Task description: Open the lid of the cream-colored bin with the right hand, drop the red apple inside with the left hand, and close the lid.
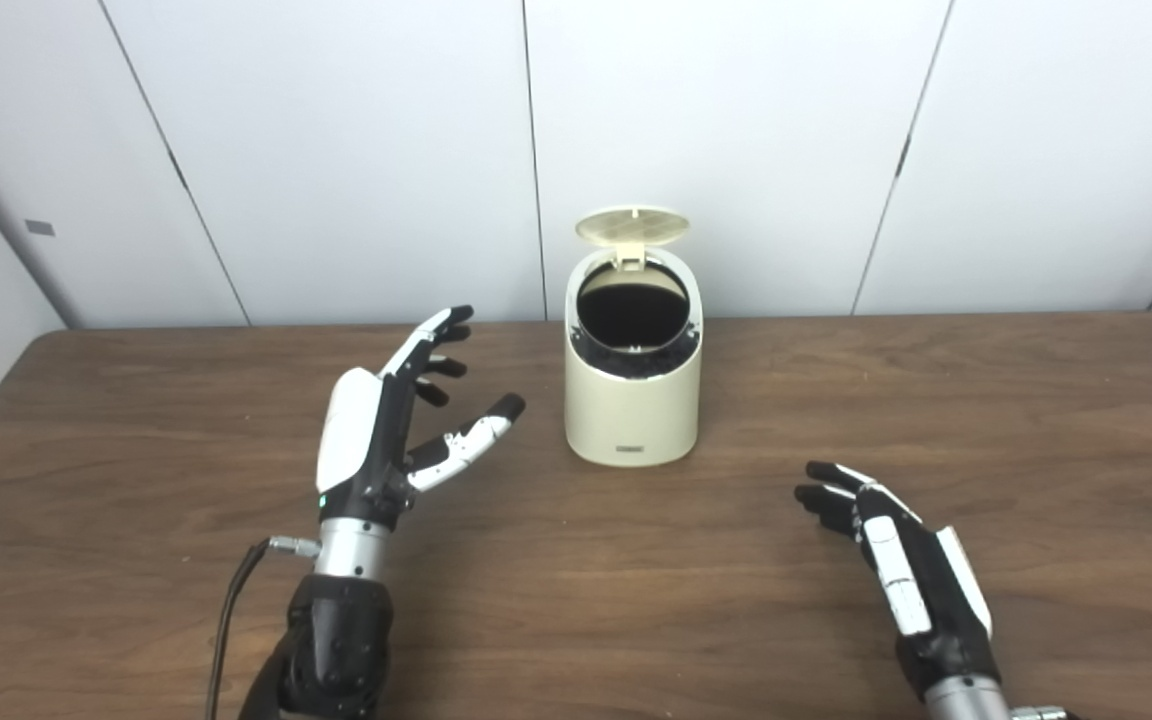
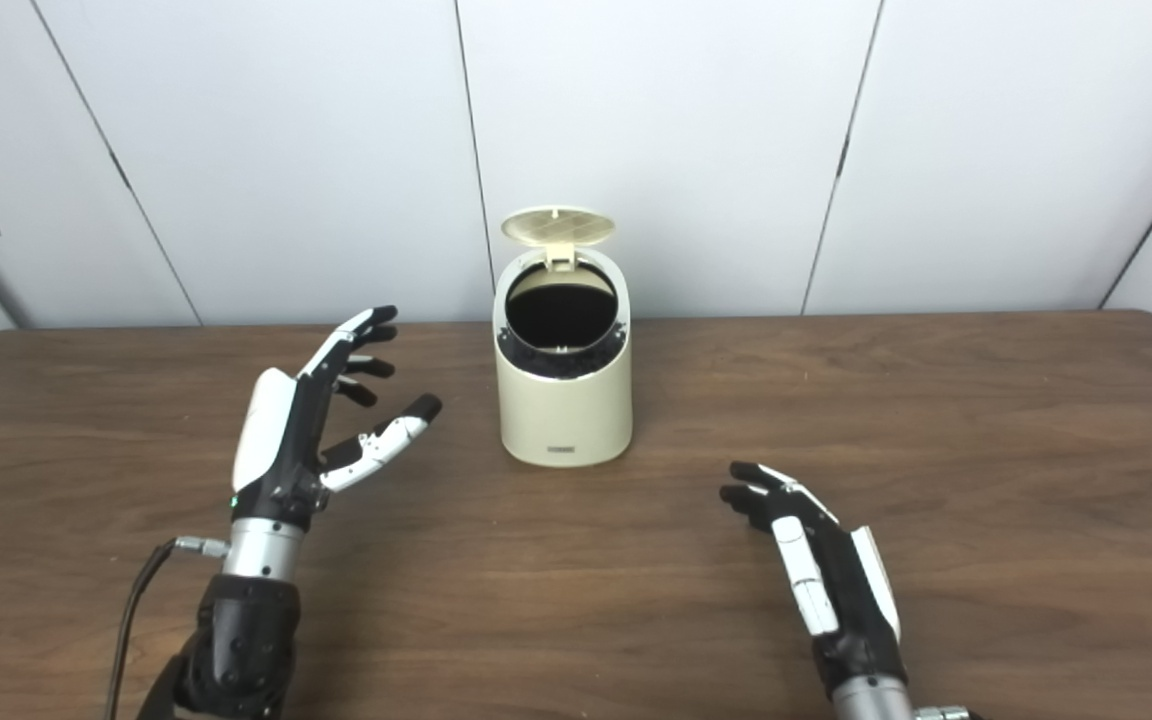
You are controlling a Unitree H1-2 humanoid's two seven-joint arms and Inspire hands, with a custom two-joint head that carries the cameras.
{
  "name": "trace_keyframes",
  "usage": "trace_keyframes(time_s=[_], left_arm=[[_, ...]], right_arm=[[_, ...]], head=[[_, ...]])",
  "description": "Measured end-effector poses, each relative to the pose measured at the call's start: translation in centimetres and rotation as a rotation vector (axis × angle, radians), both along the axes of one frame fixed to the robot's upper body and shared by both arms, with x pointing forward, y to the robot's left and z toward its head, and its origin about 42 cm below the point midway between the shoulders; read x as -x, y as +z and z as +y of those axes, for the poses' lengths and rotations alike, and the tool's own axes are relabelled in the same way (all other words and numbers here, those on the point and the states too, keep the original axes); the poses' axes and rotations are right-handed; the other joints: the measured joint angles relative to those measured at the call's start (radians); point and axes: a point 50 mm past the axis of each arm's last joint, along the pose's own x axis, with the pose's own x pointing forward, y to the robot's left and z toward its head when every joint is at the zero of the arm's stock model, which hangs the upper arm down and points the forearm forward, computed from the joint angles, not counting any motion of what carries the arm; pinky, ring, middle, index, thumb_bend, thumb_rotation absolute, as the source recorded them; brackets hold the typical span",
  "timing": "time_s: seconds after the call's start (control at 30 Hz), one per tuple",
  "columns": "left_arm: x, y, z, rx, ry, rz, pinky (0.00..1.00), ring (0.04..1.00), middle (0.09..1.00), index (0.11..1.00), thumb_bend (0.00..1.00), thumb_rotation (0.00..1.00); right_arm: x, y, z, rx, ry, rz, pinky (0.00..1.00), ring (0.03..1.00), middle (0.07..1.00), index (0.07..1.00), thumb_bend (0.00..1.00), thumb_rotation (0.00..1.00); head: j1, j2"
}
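I see the cream-colored bin (image 1: 633, 395) standing up straight near the back edge of the brown desk (image 1: 986, 400), about in the middle from side to side. Its lid (image 1: 632, 225) is flipped up and leans back toward the white wall (image 1: 336, 150), so the round dark hole at the top is wide open. I look for the red apple and cannot see it on the desk or in either hand; the inside of the bin is too dark for me to tell what is in there. My left robot hand (image 1: 391, 425) is up off the desk, to the left of the bin and near it but not touching. Its fingers are spread apart and it holds nothing, with the thumb pointing toward the bin. My right robot hand (image 1: 896, 555) is low, close to the desk top, in front of the bin and off to the right, well apart from it. Its fingers reach forward, a little apart, and it holds nothing too. There is a lot of bare desk on both sides of the bin and in front of it. A black cable (image 1: 231, 610) hangs by my left wrist near the front edge.
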Motion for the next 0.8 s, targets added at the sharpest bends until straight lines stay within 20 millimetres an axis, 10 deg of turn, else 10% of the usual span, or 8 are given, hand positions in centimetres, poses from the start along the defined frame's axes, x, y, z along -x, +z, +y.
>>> trace_keyframes(time_s=[0.37, 0.5, 0.8], left_arm=[[3.3, -2.0, 0.7, 0.181, 0.012, 0.1, 0.66, 0.755, 0.818, 0.881, 0.46, 0.53], [4.2, -3.0, 1.5, 0.224, 0.011, 0.238, 0.77, 0.838, 0.887, 0.923, 0.38, 0.8], [5.8, -4.2, 4.1, 0.493, -0.09, 0.369, 0.97, 0.989, 0.998, 1.0, 0.56, 0.92]], right_arm=[[-0.1, 0.1, -0.4, -0.055, 0.006, -0.001, 0.83, 0.803, 0.768, 0.788, 0.46, 1.0], [-0.5, 0.5, -0.3, -0.078, 0.026, -0.016, 0.87, 0.899, 0.877, 0.849, 0.53, 0.96], [-4.3, 4.1, -0.3, 0.066, 0.064, -0.122, 0.87, 0.945, 0.941, 0.913, 0.57, 0.99]], head=[[0.008, 0.009], [0.003, 0.012], [-0.006, 0.025]])
